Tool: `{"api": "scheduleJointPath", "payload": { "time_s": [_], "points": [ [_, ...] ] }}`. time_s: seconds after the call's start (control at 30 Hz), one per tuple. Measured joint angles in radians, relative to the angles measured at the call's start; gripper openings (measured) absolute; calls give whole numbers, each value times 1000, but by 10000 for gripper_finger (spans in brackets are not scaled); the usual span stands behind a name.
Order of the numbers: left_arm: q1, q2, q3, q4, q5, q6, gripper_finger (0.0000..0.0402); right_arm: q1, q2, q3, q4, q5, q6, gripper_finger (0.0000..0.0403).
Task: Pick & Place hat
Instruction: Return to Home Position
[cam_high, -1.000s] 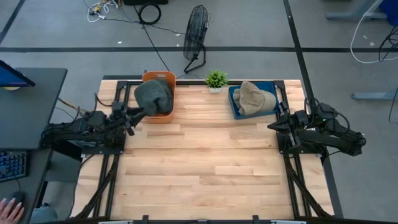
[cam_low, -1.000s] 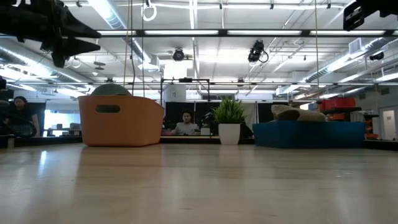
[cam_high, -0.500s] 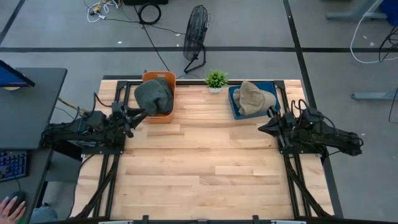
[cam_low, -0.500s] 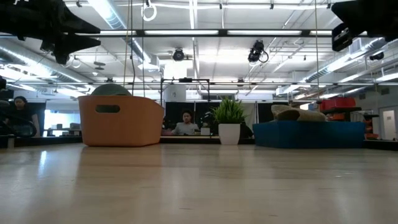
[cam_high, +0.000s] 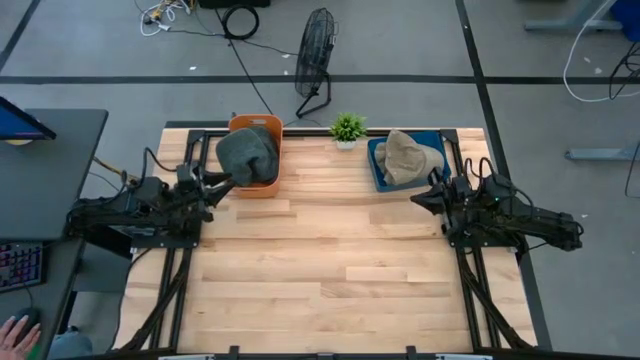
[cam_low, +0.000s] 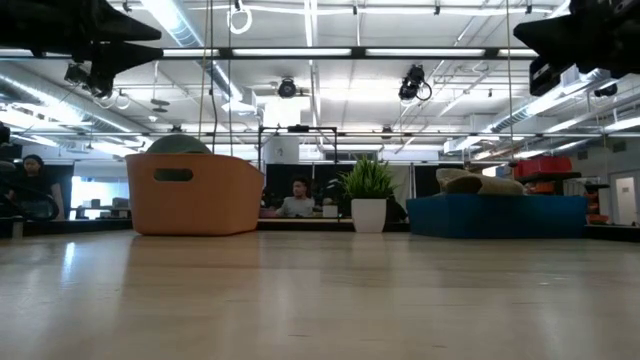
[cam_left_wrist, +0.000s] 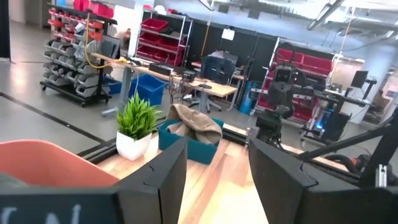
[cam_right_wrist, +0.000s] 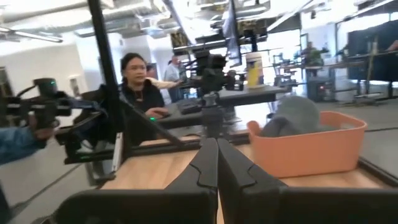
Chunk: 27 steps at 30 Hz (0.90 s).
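A brown cap (cam_high: 403, 155) lies in the blue bin (cam_high: 374, 168) at the bench's far right corner. The left gripper (cam_high: 228, 185) hangs near the left edge, jaws apart and empty. The right gripper (cam_high: 415, 197), just beside the bin, is closed on nothing.

Robotics lab, parts-bin racks (cam_left_wrist: 68, 68), workbenches (cam_left_wrist: 155, 67)

Bright, even light comes from ceiling strip lights (cam_low: 310, 52), flaring white across the top of the low view and leaving a pale sheen on the desk (cam_low: 320, 300), whose near foreground blurs. In the high view shadows are faint. The right end effector (cam_right_wrist: 217, 146) looms dark at the lens.
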Motion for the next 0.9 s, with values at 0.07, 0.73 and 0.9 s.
{"api": "scheduleJointPath", "payload": {
  "time_s": [0.07,0.73,0.9],
  "points": [
    [0,0,-20,40,1,7,176,0,0,0,5,3,-1,0],
    [0,0,-277,312,59,8,176,0,0,-48,12,-32,0,0],
    [0,0,-277,288,60,4,176,0,0,-129,111,-32,31,0]
  ]
}}
